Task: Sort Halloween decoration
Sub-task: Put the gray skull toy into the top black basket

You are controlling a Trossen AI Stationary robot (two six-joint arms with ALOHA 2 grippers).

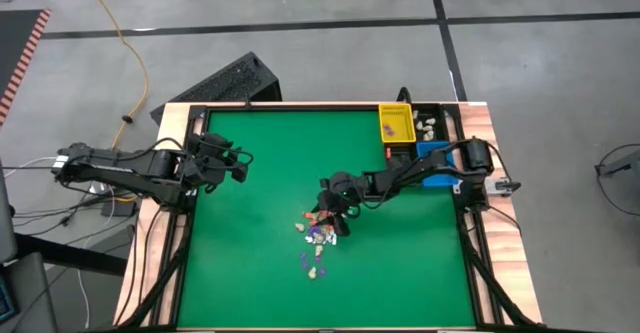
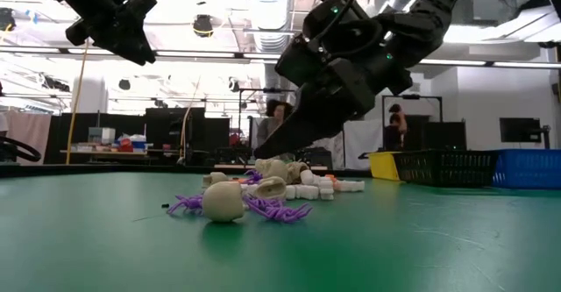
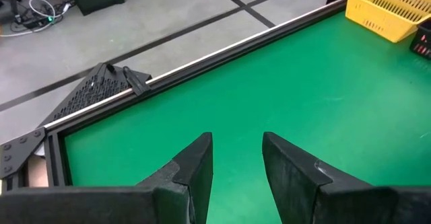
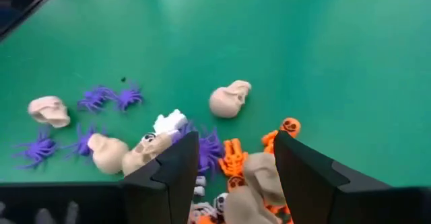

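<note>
Green felt still carries most of the trinkets (image 1: pixel 317 241), heaped mid-table; a few sit in the bins (image 1: pixel 412 125). The right gripper (image 4: pixel 231 167) stands spread over them, holding nothing; the left gripper (image 3: pixel 237 158) hangs open, apart

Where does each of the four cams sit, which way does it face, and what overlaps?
High: above the table, straight down; both arms, the trinket pile, the yellow bin.
Low: at table-top height, level across the green mat into the room; both grippers enter from above.
Left wrist: on the left arm, looking past the open left gripper to the bare mat and table edge.
Right wrist: on the right arm, looking down past the open right gripper onto skulls, spiders and pumpkins.
Shared: high, low and right wrist all show the pile; left wrist and high share the yellow bin.
</note>
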